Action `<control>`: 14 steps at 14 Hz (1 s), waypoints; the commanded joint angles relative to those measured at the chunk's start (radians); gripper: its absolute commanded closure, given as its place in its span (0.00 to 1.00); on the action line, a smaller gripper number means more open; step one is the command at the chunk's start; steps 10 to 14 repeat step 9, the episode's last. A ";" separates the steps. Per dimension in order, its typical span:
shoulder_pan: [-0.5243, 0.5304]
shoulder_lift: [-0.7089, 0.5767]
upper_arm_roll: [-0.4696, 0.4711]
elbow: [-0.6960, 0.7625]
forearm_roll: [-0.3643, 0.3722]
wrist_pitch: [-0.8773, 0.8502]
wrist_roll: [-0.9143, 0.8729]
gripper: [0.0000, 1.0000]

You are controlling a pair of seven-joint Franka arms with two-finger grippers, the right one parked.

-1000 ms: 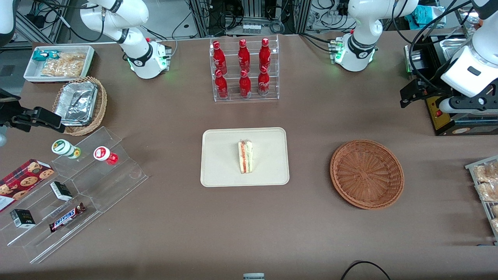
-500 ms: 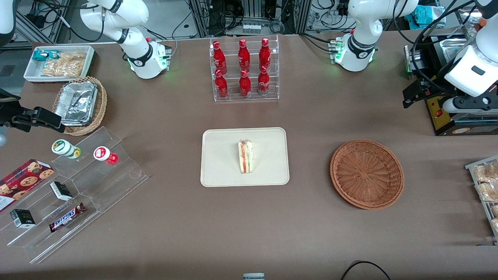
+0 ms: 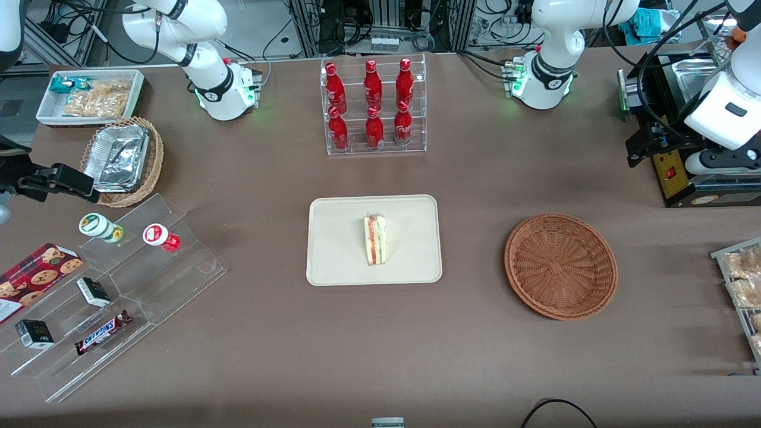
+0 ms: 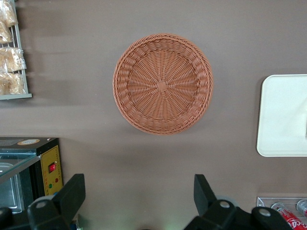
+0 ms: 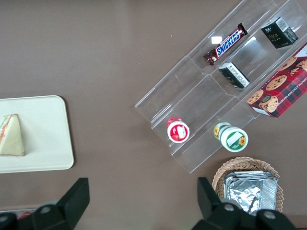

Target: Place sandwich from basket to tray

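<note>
surface: i see a brown table [image 3: 475, 178] running the whole width of the front view, matte and even.
room: past the table's edge farthest from the front camera i see metal framing and loose black cables.
tray: the cream tray [image 3: 333, 249] sits mid-table, nearer to the front camera than the bottle rack.
sandwich: the sandwich [image 3: 375, 239] lies on the tray, about at its middle, filling edge up in the front view.
basket: the reddish-brown basket [image 3: 560, 266] sits beside the tray toward the working arm's end, well apart from it; i see nothing in it from the wrist view either [image 4: 162, 83].
gripper: my gripper [image 4: 139, 199] is held high toward the working arm's end of the table, farther from the front camera than the basket, fingers [image 4: 72, 194] spread wide with nothing between them.
bottle rack: a clear rack [image 3: 374, 107] holds six red bottles in two tiers.
tan basket: toward the parked arm's end, a lighter wicker basket [image 3: 151, 166] holds foil containers.
white bin: a white bin [image 3: 44, 110] there holds packaged snacks.
</note>
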 commanded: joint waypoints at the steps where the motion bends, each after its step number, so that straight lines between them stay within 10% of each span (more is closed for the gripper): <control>1: 0.010 -0.001 -0.008 0.010 0.004 0.000 -0.020 0.00; 14: 0.025 -0.001 0.008 0.013 -0.072 0.002 -0.034 0.00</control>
